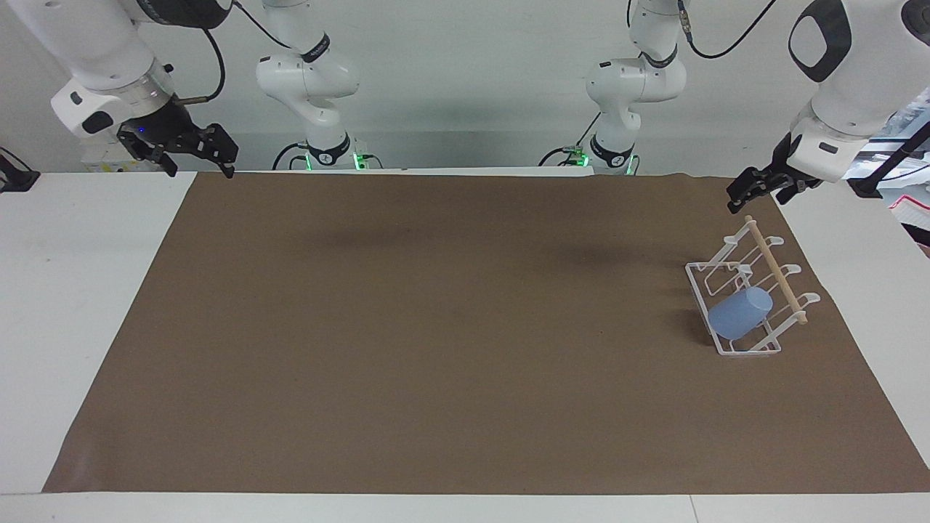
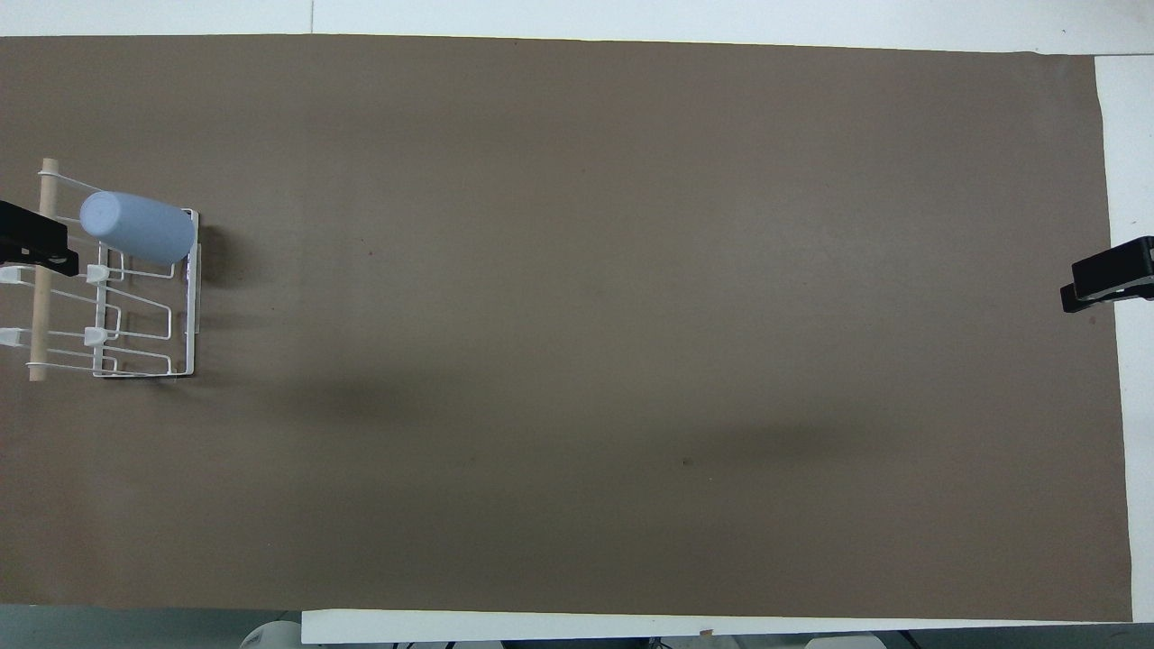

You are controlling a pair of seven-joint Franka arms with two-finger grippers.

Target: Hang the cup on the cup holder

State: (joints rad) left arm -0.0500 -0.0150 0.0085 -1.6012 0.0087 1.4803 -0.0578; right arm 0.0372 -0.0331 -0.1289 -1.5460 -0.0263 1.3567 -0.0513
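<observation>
The light blue cup hangs tilted on a prong of the white wire cup holder, mouth toward the holder's base, at the end of the holder farther from the robots. It also shows in the overhead view, on the holder. The holder stands on the mat at the left arm's end of the table. My left gripper is open and empty, raised above the holder's wooden rod and clear of it. My right gripper is open and empty and waits over the right arm's end of the table.
A brown mat covers most of the white table. The holder stands close to the mat's edge at the left arm's end.
</observation>
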